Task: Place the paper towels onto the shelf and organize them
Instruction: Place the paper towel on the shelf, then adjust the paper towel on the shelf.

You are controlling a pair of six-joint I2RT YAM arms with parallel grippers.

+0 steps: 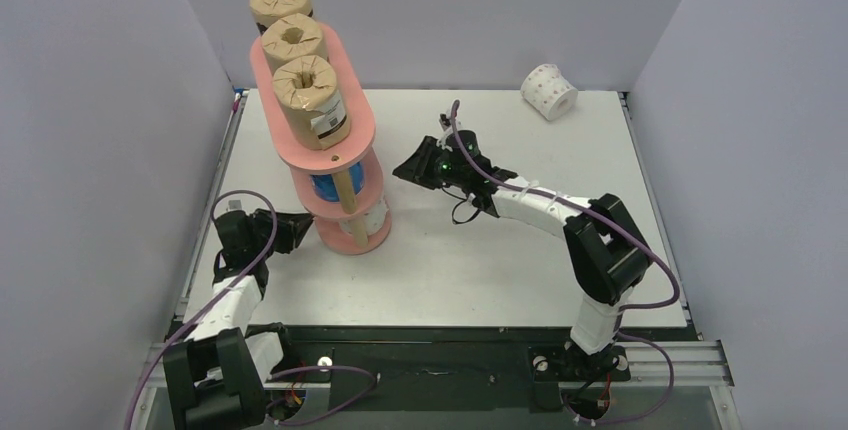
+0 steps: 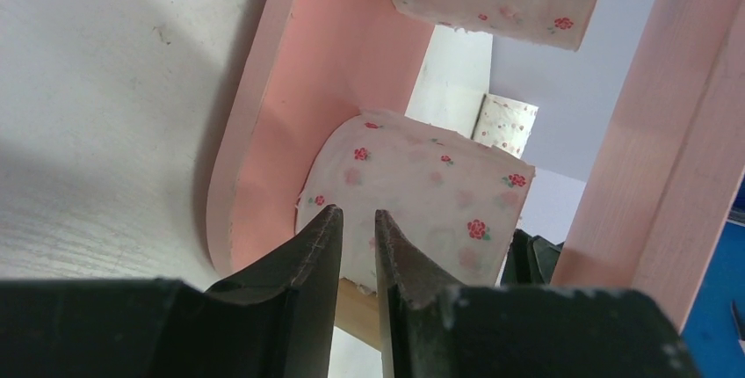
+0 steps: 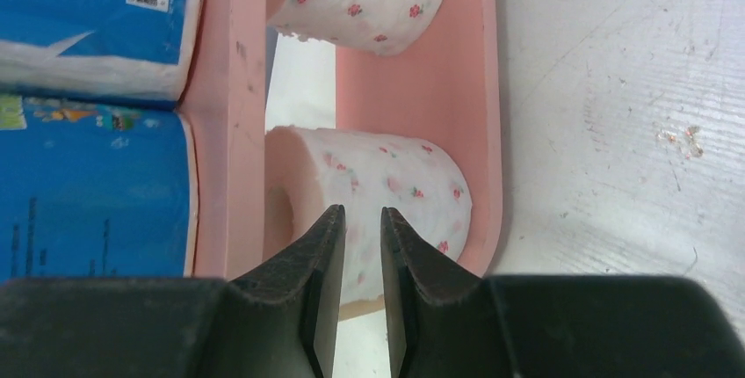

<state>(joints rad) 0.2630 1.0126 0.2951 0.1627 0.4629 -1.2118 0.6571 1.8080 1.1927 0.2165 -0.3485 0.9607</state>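
Note:
The pink shelf (image 1: 322,162) stands left of centre. Three brown paper towels (image 1: 310,95) sit on its top board, and blue ones (image 1: 327,188) fill the middle tier. Two white pink-dotted rolls stand on the bottom board (image 3: 422,105). My left gripper (image 1: 300,231) is at the shelf's left side, its tips (image 2: 356,213) just short of a dotted roll (image 2: 439,193), jaws a narrow gap apart and empty. My right gripper (image 1: 405,168) is to the shelf's right, facing the near dotted roll (image 3: 395,185) with its tips (image 3: 361,209) slightly apart and nothing between them.
A third dotted roll (image 1: 549,91) lies on its side at the table's back right corner. Grey walls close in the table on the left, back and right. A wooden post (image 1: 346,190) joins the tiers at the shelf's front.

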